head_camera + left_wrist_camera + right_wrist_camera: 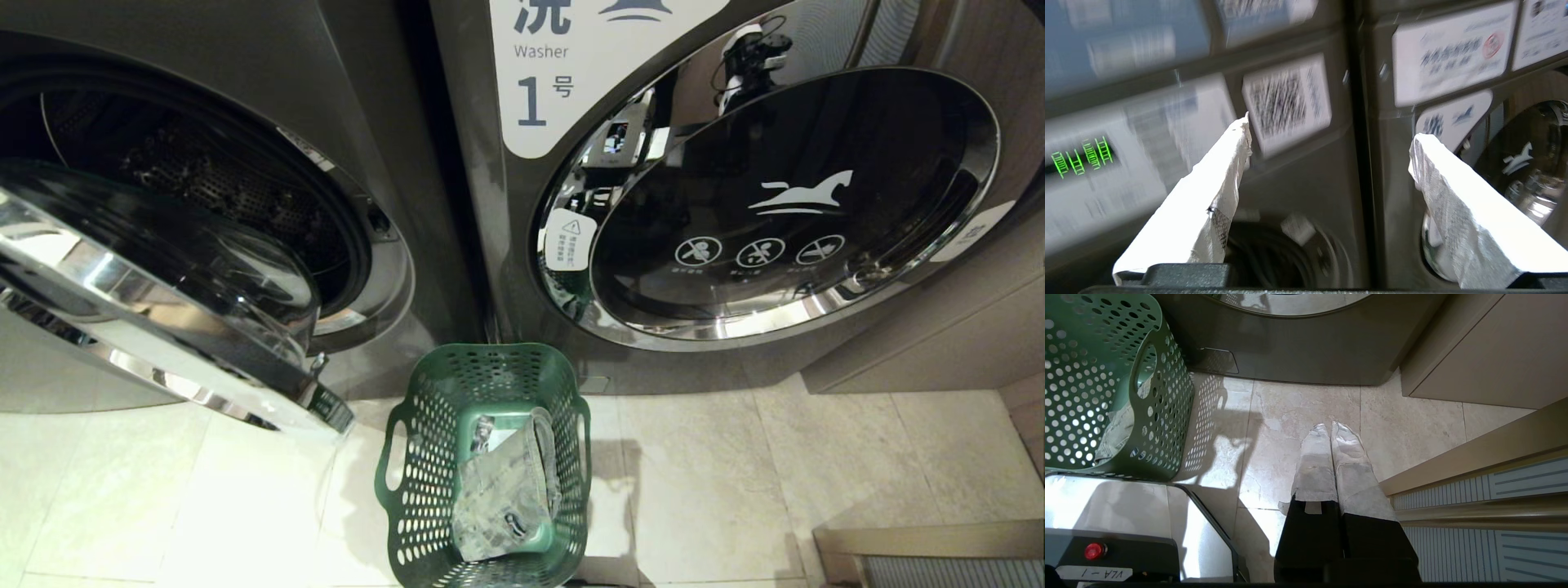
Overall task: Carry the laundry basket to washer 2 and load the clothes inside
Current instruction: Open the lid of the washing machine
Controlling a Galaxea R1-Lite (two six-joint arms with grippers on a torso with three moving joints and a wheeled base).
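Note:
The green perforated laundry basket (424,490) stands on the tiled floor in front of the gap between two washers, with grey patterned clothes (506,490) lying in it. The right washer's round door (784,204) is closed and marked Washer 1. The left washer, its number out of view, has its door (147,278) swung open and its dark drum (204,180) exposed. Neither arm shows in the head view. My left gripper (1331,130) is open and empty, held up facing the washer fronts. My right gripper (1329,425) is shut on nothing, pointing at the floor beside the basket (1094,396).
A beige cabinet panel (939,327) stands right of washer 1. A raised ledge with a slatted grille (931,555) runs along the floor at the right. My base (1126,522), with a red button (1094,551), sits just behind the basket.

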